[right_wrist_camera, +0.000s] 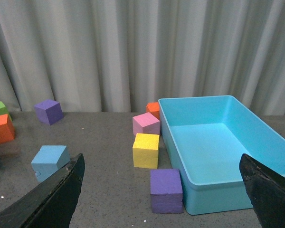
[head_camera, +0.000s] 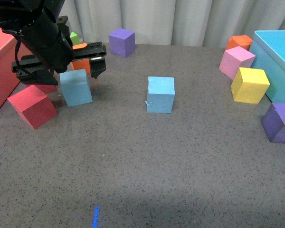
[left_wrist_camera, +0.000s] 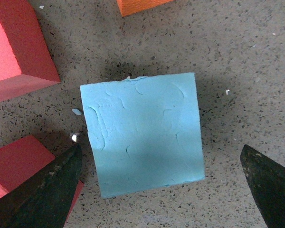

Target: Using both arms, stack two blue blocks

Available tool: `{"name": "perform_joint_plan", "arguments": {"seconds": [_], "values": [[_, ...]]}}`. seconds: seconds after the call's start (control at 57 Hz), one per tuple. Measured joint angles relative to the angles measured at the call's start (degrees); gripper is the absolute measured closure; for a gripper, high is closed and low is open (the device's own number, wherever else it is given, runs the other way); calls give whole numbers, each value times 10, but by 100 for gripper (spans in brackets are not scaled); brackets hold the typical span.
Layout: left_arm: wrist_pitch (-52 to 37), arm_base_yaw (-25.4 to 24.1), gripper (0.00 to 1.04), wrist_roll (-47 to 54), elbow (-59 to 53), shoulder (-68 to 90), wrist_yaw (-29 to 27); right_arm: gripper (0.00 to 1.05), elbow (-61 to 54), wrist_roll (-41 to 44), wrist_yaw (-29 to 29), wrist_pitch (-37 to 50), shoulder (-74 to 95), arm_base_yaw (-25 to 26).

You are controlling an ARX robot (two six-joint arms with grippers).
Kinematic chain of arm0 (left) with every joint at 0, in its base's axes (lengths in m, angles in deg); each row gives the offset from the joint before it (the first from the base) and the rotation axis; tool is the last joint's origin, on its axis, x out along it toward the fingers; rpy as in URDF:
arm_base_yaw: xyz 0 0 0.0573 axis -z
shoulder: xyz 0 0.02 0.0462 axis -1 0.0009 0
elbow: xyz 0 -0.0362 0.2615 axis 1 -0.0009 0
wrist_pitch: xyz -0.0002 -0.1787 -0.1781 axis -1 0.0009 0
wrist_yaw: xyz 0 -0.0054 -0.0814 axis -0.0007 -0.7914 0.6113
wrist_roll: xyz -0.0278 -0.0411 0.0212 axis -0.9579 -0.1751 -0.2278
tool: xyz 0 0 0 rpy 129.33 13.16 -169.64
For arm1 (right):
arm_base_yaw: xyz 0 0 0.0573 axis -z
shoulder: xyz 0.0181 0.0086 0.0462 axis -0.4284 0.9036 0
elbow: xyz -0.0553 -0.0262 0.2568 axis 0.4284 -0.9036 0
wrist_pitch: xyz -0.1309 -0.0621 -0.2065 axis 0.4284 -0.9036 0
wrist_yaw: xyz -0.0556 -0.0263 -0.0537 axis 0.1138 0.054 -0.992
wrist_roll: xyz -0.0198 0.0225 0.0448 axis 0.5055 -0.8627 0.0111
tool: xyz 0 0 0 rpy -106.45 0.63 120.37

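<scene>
Two blue blocks stand on the grey table. One blue block is at the left, directly under my left gripper. In the left wrist view that block fills the space between the open fingers, which touch nothing; my left gripper hovers above it. The other blue block, with a small nick at its lower edge, stands alone mid-table and shows in the right wrist view. My right gripper is open and empty, held above the table and out of the front view.
Red cubes and a red bin crowd the left block, with an orange cube behind it. At right stand a turquoise bin, pink, yellow and purple cubes. Another purple cube sits at the back.
</scene>
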Motion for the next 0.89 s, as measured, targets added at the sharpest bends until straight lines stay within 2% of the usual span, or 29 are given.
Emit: {"name": "perform_joint_plan", "arguments": {"seconds": [0.281, 0.333, 0.456, 0.526, 0.702, 0.895], "values": [[23, -3, 8, 0, 46, 50, -11, 10, 0, 0, 0, 0, 0, 0], [28, -4, 15, -2, 53, 56, -16, 10, 0, 0, 0, 0, 0, 0], [45, -5, 41, -17, 75, 70, -17, 10, 0, 0, 0, 0, 0, 0], [51, -4, 49, -21, 78, 70, -21, 10, 0, 0, 0, 0, 0, 0], [64, 6, 57, -21, 76, 62, -30, 10, 0, 0, 0, 0, 0, 0], [64, 42, 57, -17, 65, 13, -37, 10, 0, 0, 0, 0, 0, 0]]}}
